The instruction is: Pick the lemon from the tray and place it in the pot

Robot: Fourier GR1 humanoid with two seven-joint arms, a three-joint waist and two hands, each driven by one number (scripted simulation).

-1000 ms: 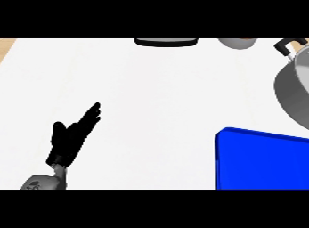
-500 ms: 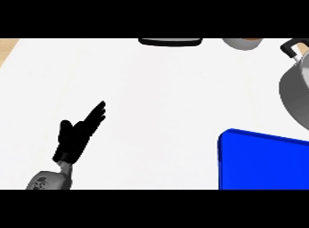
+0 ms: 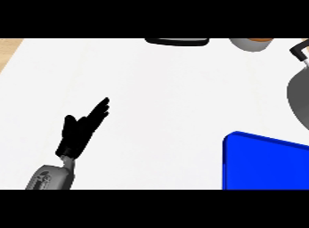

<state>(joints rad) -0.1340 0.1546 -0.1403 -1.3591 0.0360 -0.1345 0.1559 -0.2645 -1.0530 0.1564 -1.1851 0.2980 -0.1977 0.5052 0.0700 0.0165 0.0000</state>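
white counter [image 3: 170, 89], left hand [image 3: 78, 133] fingers straight, blue tray [image 3: 275, 164] well apart, pot [image 3: 308, 98] beyond

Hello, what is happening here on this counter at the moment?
Nothing is being handled. The robot's left hand is open over the white counter, holding nothing. The blue tray sits at the lower right and the grey pot at the right edge. The lemon and the right hand are out of view.

Blue tray [image 3: 275, 164] – grey pot [image 3: 306, 100], perhaps steel
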